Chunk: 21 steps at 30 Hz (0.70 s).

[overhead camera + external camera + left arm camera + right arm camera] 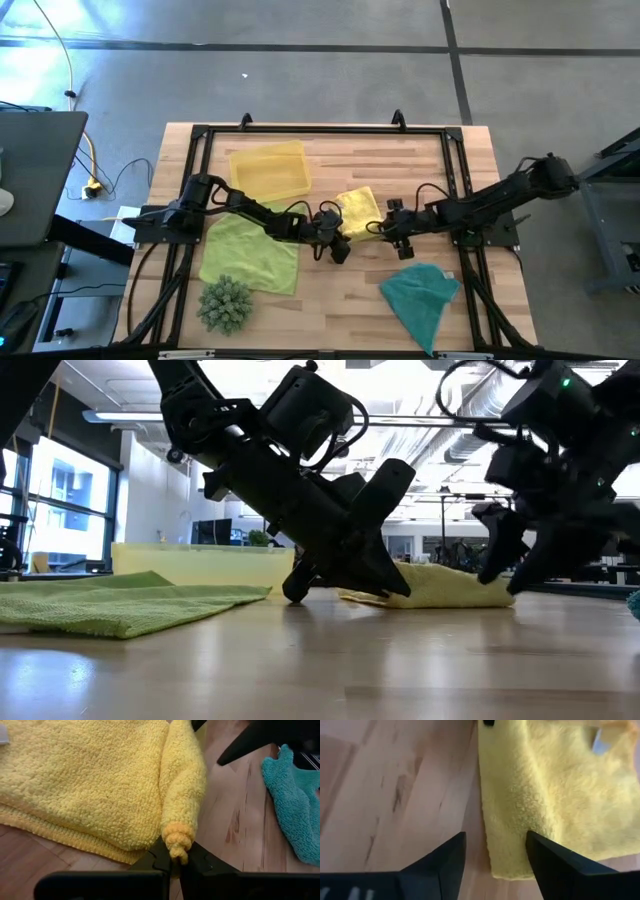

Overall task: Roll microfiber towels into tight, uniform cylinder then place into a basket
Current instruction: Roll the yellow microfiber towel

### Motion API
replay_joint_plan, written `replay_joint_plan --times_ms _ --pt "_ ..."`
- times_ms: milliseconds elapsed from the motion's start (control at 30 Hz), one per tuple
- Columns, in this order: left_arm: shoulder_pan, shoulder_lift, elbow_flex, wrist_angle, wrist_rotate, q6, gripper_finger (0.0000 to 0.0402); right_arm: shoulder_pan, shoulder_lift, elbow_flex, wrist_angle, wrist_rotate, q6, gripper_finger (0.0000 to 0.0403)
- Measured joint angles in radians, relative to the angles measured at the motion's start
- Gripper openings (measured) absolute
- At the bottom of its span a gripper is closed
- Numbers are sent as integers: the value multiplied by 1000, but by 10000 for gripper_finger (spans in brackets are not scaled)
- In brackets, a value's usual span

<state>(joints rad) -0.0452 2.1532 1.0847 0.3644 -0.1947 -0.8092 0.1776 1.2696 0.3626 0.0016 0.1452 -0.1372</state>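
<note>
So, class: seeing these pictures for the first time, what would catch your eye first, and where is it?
Two dark arms meet over the bright yellow towel at the table's middle. The left gripper pinches the end of its rolled edge; the right gripper hovers open at the opposite edge. Around them lie the yellow basket, a lime green towel, a teal towel and a spiky green ball.

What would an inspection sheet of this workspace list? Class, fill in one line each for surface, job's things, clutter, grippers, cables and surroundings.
Surface: wooden table inside a black frame.
Job's things: yellow towel at centre, one edge partly rolled; green towel lying flat; teal towel crumpled; basket with no towel in it.
Clutter: spiky green ball by the green towel.
Grippers: left gripper, jaws pinching the yellow towel's rolled end; right gripper, jaws open at that towel's edge.
Cables: yellow cable on the floor beside the table.
Surroundings: grey floor, office space behind; no people seen.
</note>
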Motion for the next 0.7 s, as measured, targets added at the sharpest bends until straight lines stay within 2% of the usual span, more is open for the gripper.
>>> replay_joint_plan --times_ms 233,700 --pt "0 0 0 2 0 0 7 2 114 3 62 38 -2 185" --pt "0 -6 0 0 50 24 13 1 125 2 59 94 -2 129"
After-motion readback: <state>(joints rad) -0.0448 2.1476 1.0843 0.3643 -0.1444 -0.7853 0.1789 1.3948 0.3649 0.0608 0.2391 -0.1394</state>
